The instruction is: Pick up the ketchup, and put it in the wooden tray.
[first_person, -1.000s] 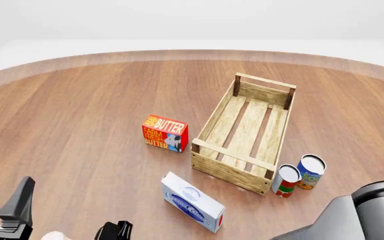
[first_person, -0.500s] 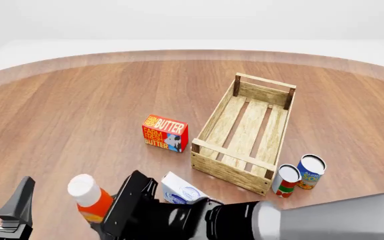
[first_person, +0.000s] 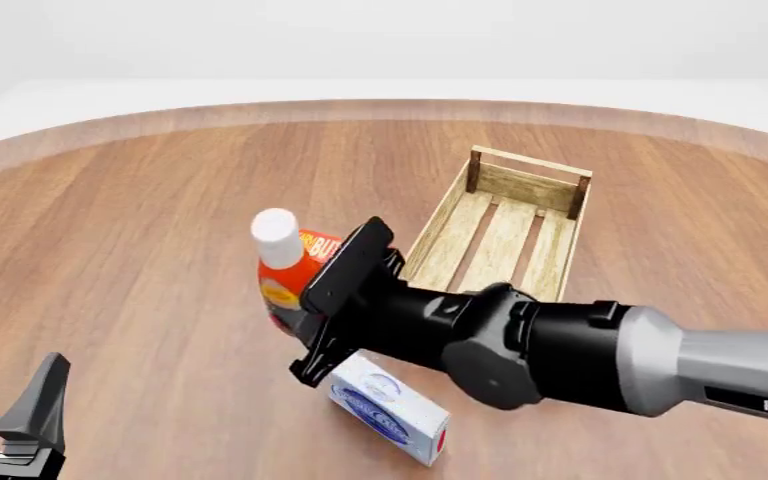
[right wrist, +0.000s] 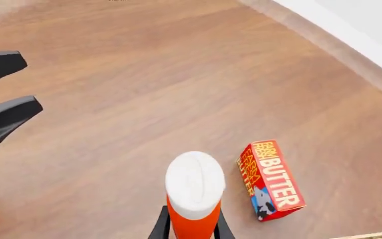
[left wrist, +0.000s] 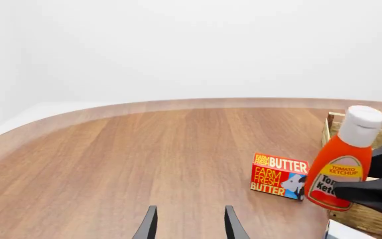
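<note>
Both fingers of the right gripper pinched the ketchup at its labelled belly, lifted clear. Its smooth plastic looked light but squeezable, so that low, wide hold seemed sound; the left gripper stood empty, jaws apart

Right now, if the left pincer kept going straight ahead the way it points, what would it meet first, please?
Probably nothing soon: ahead of the left pincer lies only bare brown wooden tabletop. The red rectangular butter box sits well to one side of that line, though depth is uncertain.

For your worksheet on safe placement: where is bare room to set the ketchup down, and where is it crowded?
Free: the wooden tray's bare slatted floor, and the table left of the butter box. Crowded: around the right hand holding the ketchup, above the white carton.
</note>
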